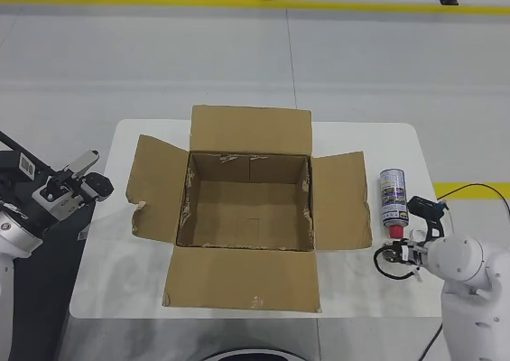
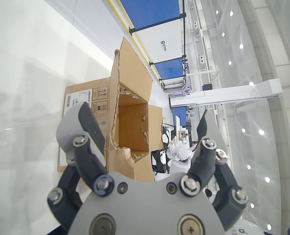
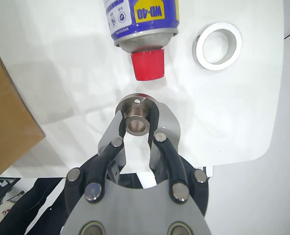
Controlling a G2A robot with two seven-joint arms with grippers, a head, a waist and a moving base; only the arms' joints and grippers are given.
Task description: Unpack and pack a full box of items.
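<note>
large indoor industrial hall, set up as a robot test floor. pale polished floor [image 1: 101, 54] marked with yellow lane lines [image 1: 236, 5]. blue and white partition panels [image 2: 150, 3] on black frames run in a row down one side. high curved ceiling [image 2: 277, 57] carries rows of spot lights [image 2: 241, 46]; a broad white beam [image 2: 233, 94] crosses beneath it. desks with monitors [image 2: 187, 124] sit far off. one white tabletop [image 1: 390, 144] stands alone on the open floor. goods on it are workshop ware: a spray can [image 3: 140, 8] of lubricant, a machined metal bushing [image 3: 135, 123].

left claw [image 2: 145, 113] spread, right claw [image 3: 136, 123] clamped
</note>
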